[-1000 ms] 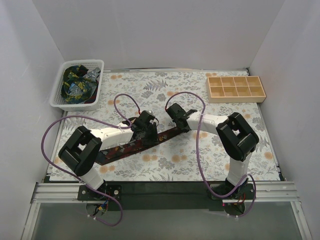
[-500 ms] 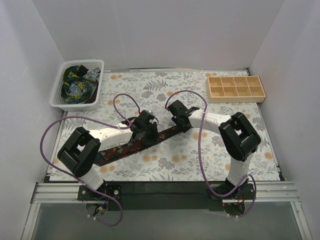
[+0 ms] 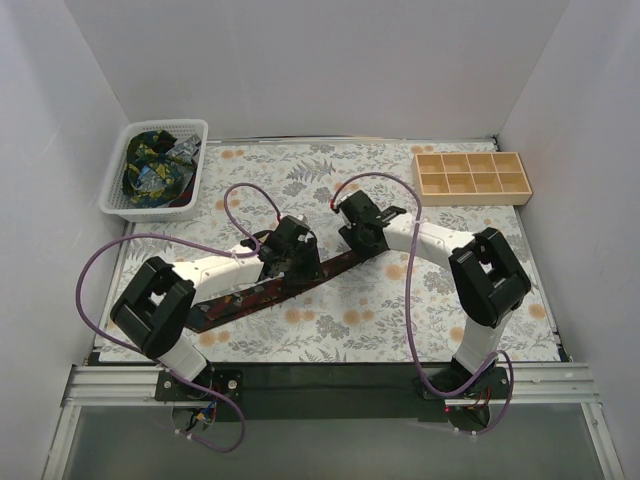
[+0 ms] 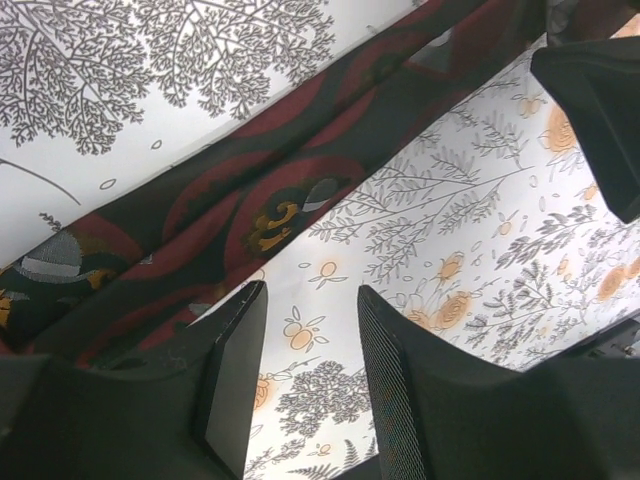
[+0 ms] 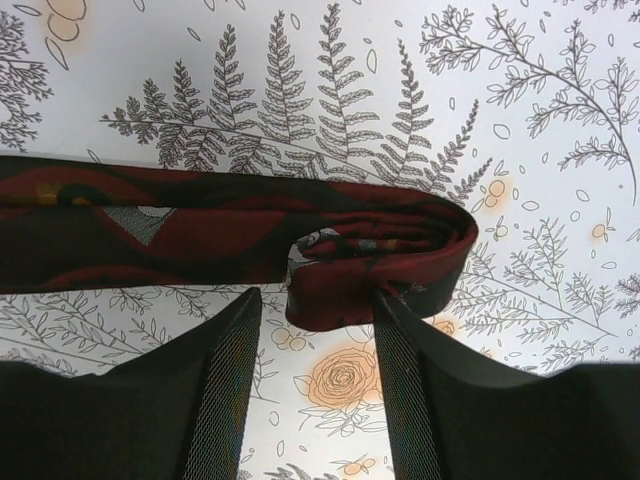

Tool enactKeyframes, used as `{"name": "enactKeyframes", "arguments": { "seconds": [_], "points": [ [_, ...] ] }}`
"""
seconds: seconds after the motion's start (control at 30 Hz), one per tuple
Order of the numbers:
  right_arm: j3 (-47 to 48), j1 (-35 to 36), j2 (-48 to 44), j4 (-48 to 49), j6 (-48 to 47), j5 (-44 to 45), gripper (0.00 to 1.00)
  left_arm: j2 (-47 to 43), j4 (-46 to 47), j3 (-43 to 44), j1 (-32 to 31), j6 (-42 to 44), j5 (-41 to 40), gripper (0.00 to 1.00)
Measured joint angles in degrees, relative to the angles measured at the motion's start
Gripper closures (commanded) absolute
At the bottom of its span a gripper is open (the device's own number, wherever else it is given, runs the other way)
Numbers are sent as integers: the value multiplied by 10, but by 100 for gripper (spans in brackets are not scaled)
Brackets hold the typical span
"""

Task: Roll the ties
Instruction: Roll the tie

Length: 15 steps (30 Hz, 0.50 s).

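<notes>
Right fingers [image 5: 225, 400] parted and empty, straddling the folded end [image 5: 385, 250] of the maroon tie [image 5: 150, 225]; I note its length runs diagonally toward the left fingers [image 4: 235, 390], likewise parted, empty.

One maroon tie [image 3: 245, 298], one white basket [image 3: 112, 203], one eight-cell wooden tray [image 3: 472, 170], one left claw [image 4: 308, 295], one right claw [image 5: 318, 296].

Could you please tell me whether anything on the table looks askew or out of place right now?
The maroon tie lies diagonally across the table, and its folded end is a loose, lopsided loop with a gap inside rather than a tight roll. The other ties sit heaped in the white basket. Nothing looks spilled or damaged.
</notes>
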Motion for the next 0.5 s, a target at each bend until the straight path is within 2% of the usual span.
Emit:
{"name": "enactKeyframes", "arguments": {
  "seconds": [0.23, 0.27, 0.3, 0.37, 0.5],
  "points": [
    [3, -26, -45, -7, 13, -45, 38, -7, 0, 19, 0, 3, 1, 45],
    [3, -31, -54, -7, 14, -54, 35, -7, 0, 24, 0, 5, 1, 39],
    [4, -39, -64, -7, 15, -64, 29, -7, 1, 29, 0, 11, 0, 36],
    [4, -60, -87, -7, 18, -86, 24, -6, 0, 42, -1, 22, -1, 31],
    [3, -129, -126, -6, 31, -144, 9, 2, 3, 84, -11, 57, -3, 16]
  ]
}}
